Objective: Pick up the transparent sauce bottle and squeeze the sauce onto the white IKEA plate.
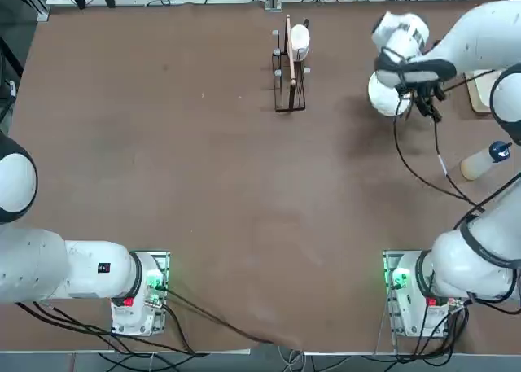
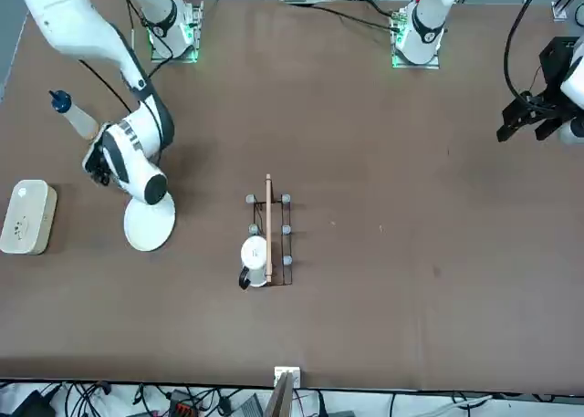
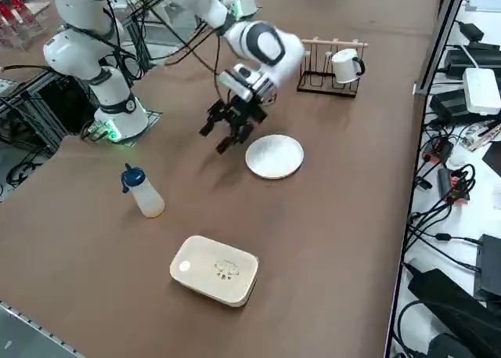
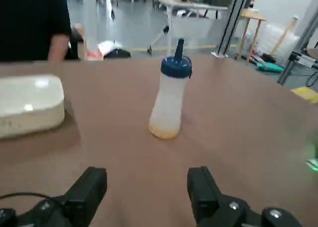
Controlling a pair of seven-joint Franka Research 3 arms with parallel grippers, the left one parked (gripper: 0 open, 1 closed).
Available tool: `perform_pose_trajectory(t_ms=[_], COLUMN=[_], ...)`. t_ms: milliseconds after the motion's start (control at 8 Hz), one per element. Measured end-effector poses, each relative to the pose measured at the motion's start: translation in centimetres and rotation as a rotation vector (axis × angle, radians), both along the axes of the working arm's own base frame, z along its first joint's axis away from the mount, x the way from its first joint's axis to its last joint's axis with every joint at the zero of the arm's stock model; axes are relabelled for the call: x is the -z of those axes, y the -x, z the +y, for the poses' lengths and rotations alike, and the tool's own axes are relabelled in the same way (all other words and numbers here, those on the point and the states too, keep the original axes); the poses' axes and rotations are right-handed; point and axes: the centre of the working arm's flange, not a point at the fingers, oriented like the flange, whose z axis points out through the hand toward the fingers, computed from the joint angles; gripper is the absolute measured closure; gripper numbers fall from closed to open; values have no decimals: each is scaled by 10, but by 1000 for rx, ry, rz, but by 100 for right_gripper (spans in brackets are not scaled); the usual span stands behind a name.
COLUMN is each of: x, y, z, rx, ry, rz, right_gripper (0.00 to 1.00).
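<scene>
The transparent sauce bottle (image 4: 170,100) stands upright on the brown table, with a blue cap and a little pale tan sauce at its base. The same bottle (image 3: 145,193) sits near the table's right side (image 1: 480,162). My right gripper (image 3: 219,136) hovers low over the table beside the white IKEA plate (image 3: 274,156), pointing toward the bottle and still well short of it. In the wrist view the gripper (image 4: 146,187) is open with nothing between its fingers (image 4: 89,187). From overhead, my arm covers part of the plate (image 1: 383,95).
A rounded-square cream container (image 3: 215,269) lies beyond the bottle near the table's right edge. A wire rack (image 3: 333,68) with a small white mug stands at the far middle. A person in dark clothing (image 4: 35,23) stands past the table's edge.
</scene>
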Motion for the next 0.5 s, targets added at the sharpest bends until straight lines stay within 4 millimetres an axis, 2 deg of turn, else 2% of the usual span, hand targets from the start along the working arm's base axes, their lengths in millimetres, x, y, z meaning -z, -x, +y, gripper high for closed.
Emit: perform_pose_trajectory(t_ms=[500], x=[-35], y=[-26], z=[22], rx=[-104], ry=[-369], rz=[203], right_gripper=[0])
